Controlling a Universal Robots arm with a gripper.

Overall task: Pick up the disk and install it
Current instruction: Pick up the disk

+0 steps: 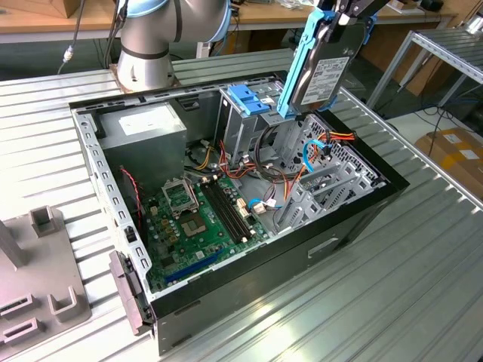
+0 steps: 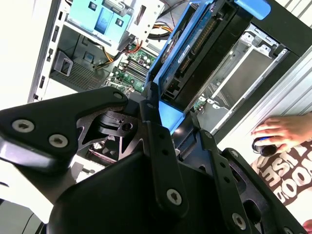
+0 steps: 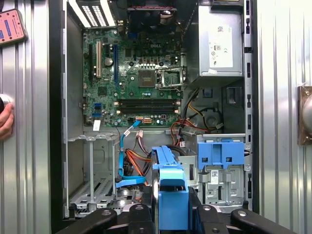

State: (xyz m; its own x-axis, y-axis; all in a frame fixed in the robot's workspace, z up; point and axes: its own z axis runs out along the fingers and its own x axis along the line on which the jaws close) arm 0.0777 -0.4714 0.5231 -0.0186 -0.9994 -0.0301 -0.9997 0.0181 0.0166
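Observation:
The disk [image 1: 326,75], dark metal with a white label and blue side rails, hangs on edge above the far right side of the open computer case [image 1: 355,219]. My gripper [image 1: 343,13] is shut on its upper end. In the second wrist view the black fingers [image 2: 151,126] clamp the disk [image 2: 195,44] by its blue rail. In the first wrist view the blue rail of the disk [image 3: 171,187] stands between the gripper [image 3: 171,217] fingers, over the metal bay [image 3: 92,190] and beside the blue-topped drive cage [image 3: 219,153].
Inside the case lie the motherboard [image 1: 196,219], a grey power supply [image 1: 143,128], the blue-topped cage [image 1: 245,98] and loose cables [image 1: 317,151]. A person's hand [image 2: 282,130] rests beside the case. A grey fixture [image 1: 38,279] sits at the exterior view's left.

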